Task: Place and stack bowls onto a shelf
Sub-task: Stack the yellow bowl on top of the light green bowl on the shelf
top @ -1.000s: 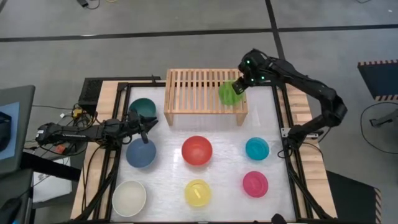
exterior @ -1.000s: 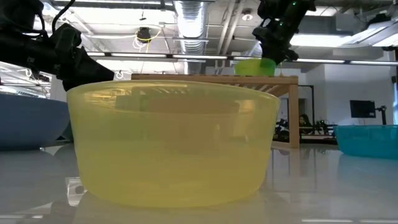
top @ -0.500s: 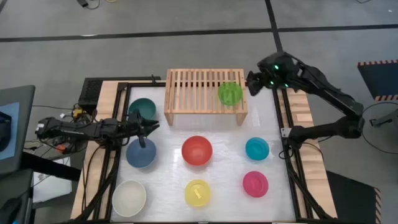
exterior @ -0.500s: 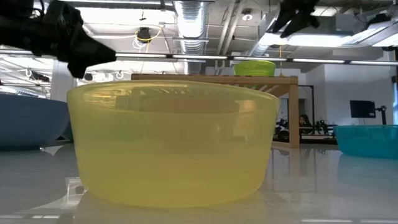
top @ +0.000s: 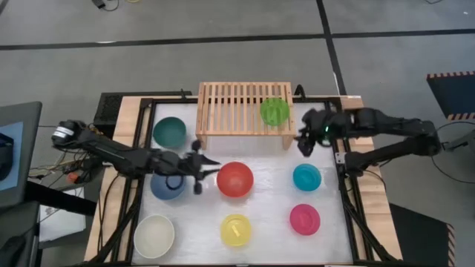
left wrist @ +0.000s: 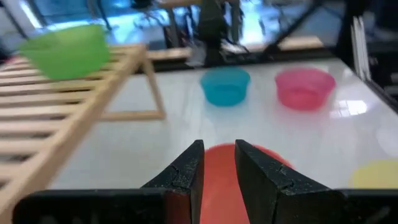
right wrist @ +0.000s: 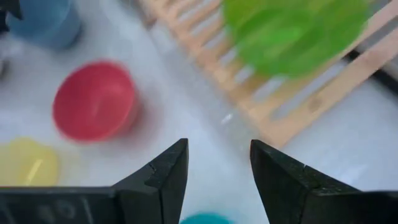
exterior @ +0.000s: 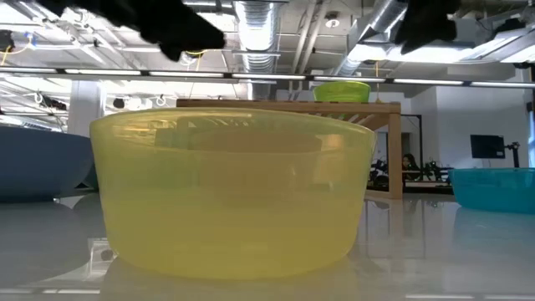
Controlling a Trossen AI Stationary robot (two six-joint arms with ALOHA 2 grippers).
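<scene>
One lime green plastic bowl (top: 274, 110) is seen on the slatted light-wood shelf (top: 223, 108), seven round bowls on the white counter (top: 267, 189), the left hand (top: 199, 172) narrowly parted, the right hand (top: 302, 139) partly open and empty

shelf (top: 237, 111) left slats free | lime green bowl (top: 274, 110) blocks right end | table (top: 267, 208) lanes btwn bowls open

Premises appeared lab or workshop: exposed ceiling ducting (exterior: 255, 21), taped concrete floor (top: 223, 37), monitor (exterior: 486, 146) behind table.
</scene>
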